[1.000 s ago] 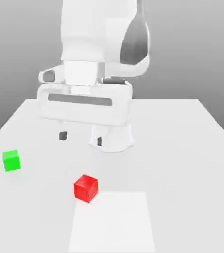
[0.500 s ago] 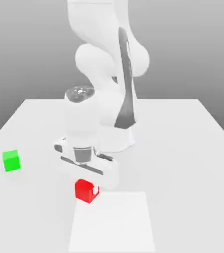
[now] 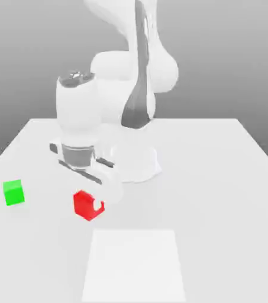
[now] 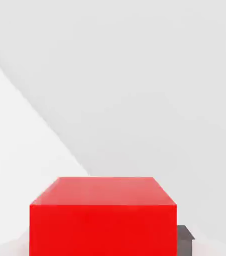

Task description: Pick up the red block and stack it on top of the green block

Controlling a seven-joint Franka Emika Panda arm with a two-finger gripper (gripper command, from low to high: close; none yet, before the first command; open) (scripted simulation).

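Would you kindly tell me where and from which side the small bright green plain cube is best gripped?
Grip the small bright green plain cube across two opposite vertical faces, coming straight down from above: it sits flat on the white table, faces smooth and parallel, sides unobstructed.

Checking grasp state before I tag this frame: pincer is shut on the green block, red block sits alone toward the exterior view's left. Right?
Colours swapped. The exterior view shows the pincer shut on the red block; the green block sits alone on the table, toward the exterior view's left.

Probably a simulated test bench: a plain white table (image 3: 219, 177) against a featureless grey backdrop (image 3: 231, 59).
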